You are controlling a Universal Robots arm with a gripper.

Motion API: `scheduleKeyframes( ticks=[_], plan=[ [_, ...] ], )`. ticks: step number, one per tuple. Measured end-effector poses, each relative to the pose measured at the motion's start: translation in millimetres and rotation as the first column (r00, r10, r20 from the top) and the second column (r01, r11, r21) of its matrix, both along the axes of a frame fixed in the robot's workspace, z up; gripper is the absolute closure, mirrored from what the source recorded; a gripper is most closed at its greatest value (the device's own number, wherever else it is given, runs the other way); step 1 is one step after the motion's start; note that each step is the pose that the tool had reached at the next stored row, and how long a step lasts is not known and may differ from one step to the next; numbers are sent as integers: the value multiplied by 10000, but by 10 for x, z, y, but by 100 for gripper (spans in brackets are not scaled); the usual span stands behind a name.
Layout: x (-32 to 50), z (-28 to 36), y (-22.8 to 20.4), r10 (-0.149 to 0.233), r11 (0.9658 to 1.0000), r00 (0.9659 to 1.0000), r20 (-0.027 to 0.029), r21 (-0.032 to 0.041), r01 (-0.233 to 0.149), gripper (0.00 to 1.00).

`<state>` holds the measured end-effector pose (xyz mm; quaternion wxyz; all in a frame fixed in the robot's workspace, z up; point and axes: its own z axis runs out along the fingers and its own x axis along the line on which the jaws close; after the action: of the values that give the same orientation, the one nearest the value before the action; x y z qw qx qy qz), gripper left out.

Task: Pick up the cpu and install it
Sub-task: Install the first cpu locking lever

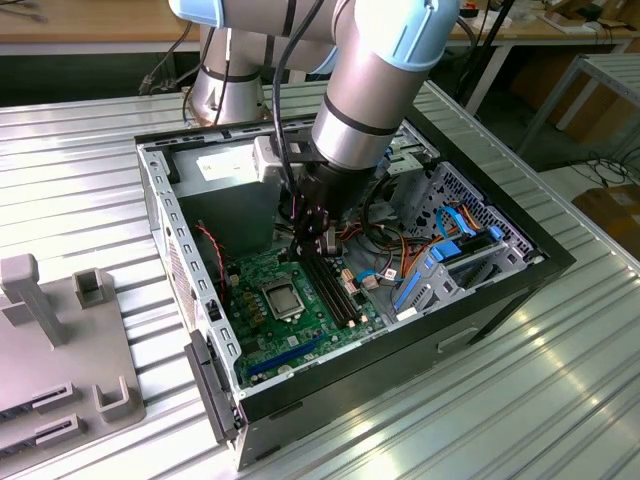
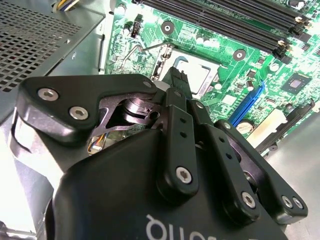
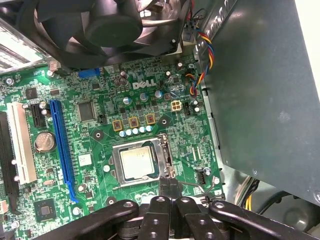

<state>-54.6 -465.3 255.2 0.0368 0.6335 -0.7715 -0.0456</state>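
since the cpu (image 3: 136, 163) already sits in its socket on the motherboard (image 3: 100, 135), the gripper (image 3: 170, 192) hovers just above it, fingers pressed together and empty.

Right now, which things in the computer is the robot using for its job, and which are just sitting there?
For the job:
- cpu, lying in its socket frame
- gripper, right beside the socket
- motherboard

Just sitting there:
- fan
- power supply
- blue slot
- coin battery
- grey stand outside the case
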Motion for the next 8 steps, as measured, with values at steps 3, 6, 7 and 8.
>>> scheduleKeyframes(
  ticks=[3,6,7,8],
  plan=[
    [0,0,-1,0,10000,10000,0,0,0,89],
    [0,0,-1,0,10000,10000,-1,-1,0,89],
    [0,0,-1,0,10000,10000,0,-1,0,89],
    [0,0,-1,0,10000,10000,0,0,0,89]
  ],
)
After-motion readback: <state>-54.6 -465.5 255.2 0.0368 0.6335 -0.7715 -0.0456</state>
